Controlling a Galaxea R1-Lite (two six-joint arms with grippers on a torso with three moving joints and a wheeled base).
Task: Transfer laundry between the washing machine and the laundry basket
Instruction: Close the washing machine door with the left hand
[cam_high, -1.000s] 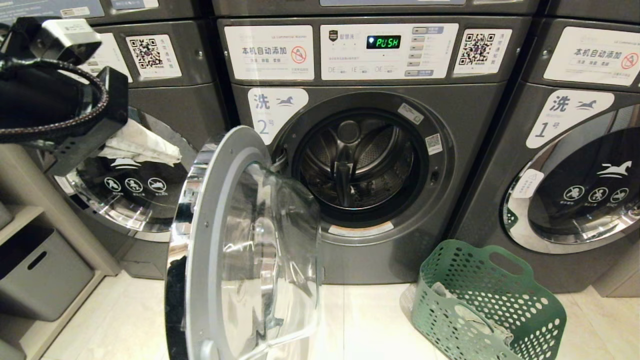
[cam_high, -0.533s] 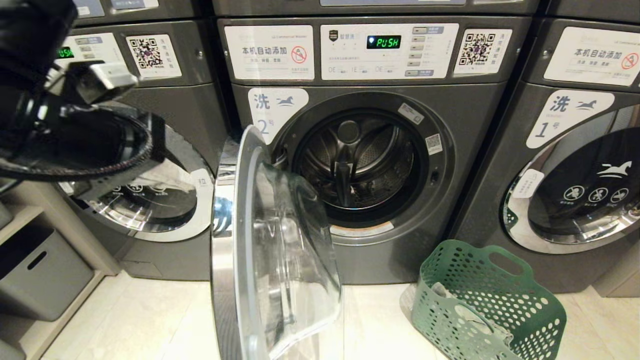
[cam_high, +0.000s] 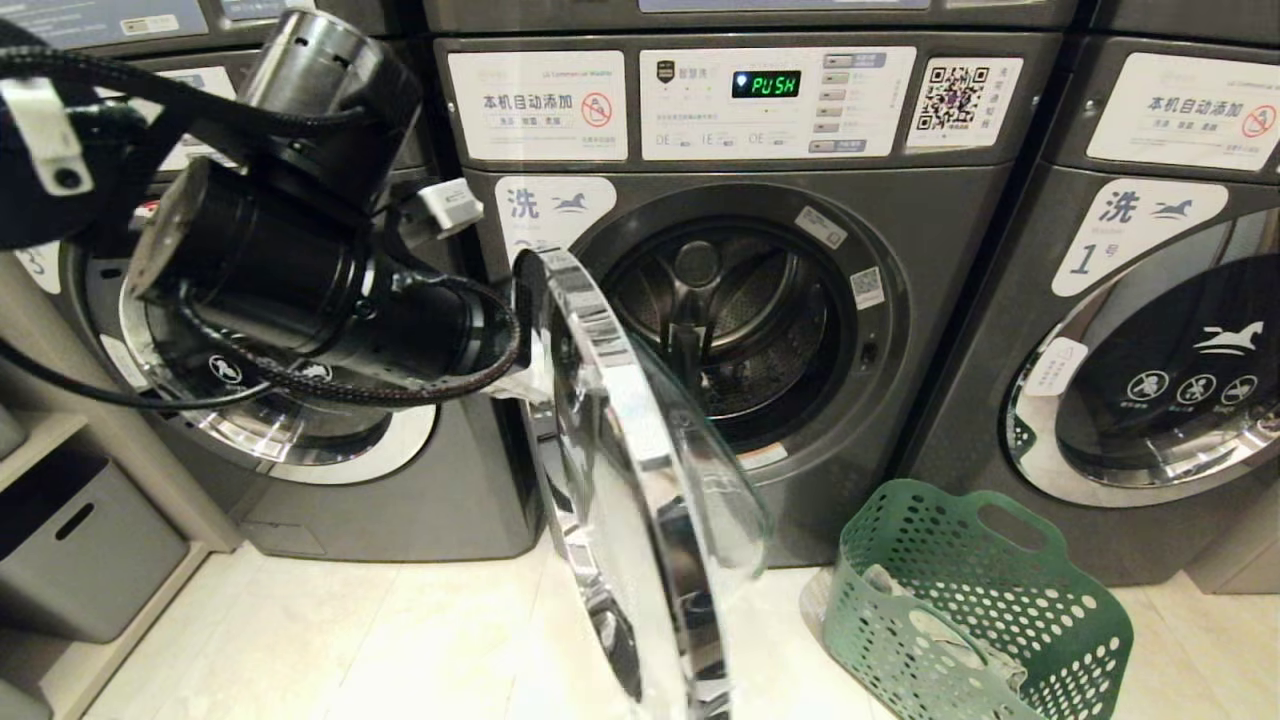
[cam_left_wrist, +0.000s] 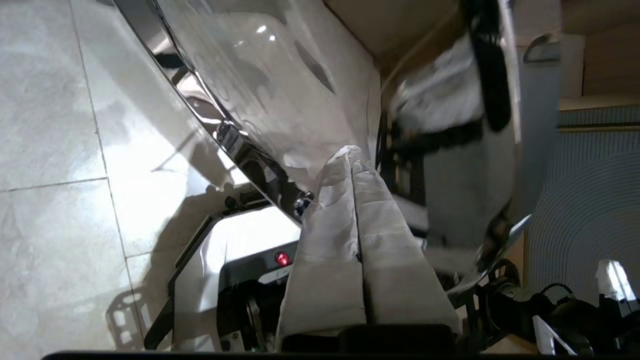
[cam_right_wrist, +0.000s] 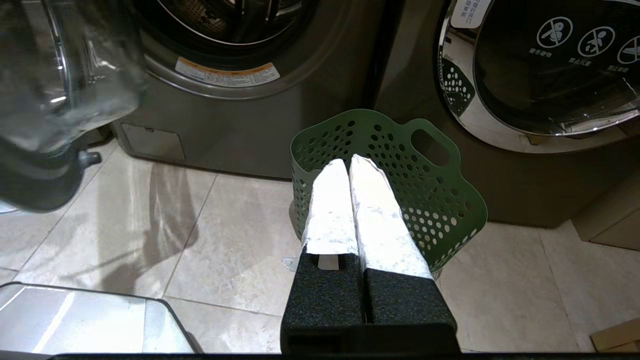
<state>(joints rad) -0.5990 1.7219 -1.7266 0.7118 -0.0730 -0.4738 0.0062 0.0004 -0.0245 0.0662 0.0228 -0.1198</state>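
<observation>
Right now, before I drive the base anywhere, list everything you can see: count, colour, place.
washing machine: one, dark grey, marked 2, centre, drum showing.
door: one, chrome-rimmed glass, swung partway across the washing machine's opening.
neighbouring washers: two, dark grey, marked 1 on the right and 3 on the left, doors shut.
laundry basket: one, green, perforated, on the floor in front of the gap between washers 2 and 1.
laundry: pale grey cloth, lying inside the laundry basket.
storage bin: one, grey, on the low shelf at far left.
left gripper: shut, tips against the door's outer face.
right gripper: shut, hanging low above the floor, pointed at the laundry basket.
</observation>
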